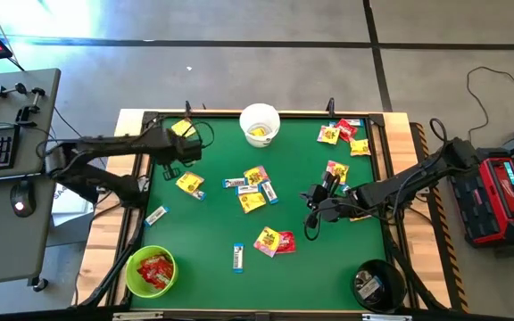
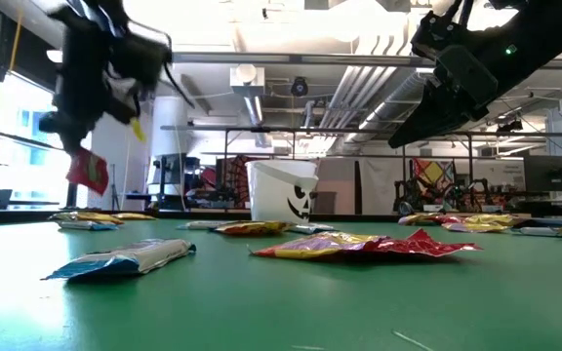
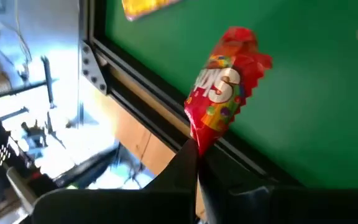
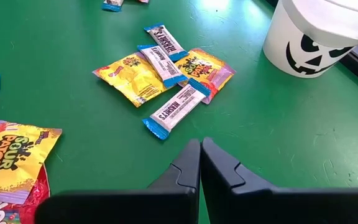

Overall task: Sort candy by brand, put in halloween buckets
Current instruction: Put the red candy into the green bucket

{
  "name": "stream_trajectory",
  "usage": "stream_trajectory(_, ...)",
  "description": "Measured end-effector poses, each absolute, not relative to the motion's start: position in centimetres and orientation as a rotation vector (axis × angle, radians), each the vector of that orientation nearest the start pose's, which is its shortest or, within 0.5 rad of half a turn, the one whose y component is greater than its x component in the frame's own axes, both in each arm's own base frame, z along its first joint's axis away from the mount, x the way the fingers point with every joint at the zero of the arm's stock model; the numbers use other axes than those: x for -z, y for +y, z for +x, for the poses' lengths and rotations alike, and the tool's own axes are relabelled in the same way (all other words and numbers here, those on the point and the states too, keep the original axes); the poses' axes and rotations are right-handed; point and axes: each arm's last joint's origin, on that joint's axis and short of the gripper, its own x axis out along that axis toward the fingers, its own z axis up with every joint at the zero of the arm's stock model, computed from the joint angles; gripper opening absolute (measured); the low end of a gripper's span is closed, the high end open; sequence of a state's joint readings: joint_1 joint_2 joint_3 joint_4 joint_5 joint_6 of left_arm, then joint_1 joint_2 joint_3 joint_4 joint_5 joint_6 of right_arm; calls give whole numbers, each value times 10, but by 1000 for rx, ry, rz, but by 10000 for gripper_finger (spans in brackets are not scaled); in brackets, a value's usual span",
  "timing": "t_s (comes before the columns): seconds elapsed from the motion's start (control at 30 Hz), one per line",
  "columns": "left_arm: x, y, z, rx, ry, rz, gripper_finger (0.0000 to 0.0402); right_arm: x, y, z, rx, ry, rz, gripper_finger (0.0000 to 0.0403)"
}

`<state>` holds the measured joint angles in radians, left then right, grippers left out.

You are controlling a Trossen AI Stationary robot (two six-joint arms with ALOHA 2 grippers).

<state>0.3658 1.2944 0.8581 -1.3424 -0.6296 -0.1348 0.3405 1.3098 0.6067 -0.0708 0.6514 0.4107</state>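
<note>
Here the left gripper [image 3: 196, 155] has its 2 fingers pinched tight on the bottom edge of a red candy packet [image 3: 227, 84], holding it up off the green table [image 1: 212, 223] near the table's left edge. In the low view the same packet [image 2: 88, 172] dangles in the air under that arm. The right gripper [image 4: 201, 155] hangs over the right half of the table with its fingers pressed together and nothing between them.

The white bucket [image 1: 260, 124] sits at the far edge, with yellow packets inside. The green bucket [image 1: 151, 271] stands at the near left corner holding red packets, and the black bucket [image 1: 377, 284] is at the near right corner. Loose candy lies scattered between them: yellow packets [image 4: 132, 78] and white-and-blue bars [image 4: 176, 109] clustered mid-table, more near the far right corner.
</note>
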Motion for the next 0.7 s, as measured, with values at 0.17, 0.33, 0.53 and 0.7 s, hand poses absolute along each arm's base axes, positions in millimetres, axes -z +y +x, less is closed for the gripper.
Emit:
stream_trajectory(0.17,-237,49,149,-753,1631,124,0,-183,64,234,427,605,16,0)
stream_trajectory(0.33,-245,21,145,-624,1528,107,0,-183,64,234,426,605,13,0)
stream_trajectory(0.53,-246,-10,143,-424,1511,82,0,-183,64,235,427,605,13,0)
stream_trajectory(0.7,-252,-34,143,-259,1512,54,0,-183,64,235,427,605,14,0)
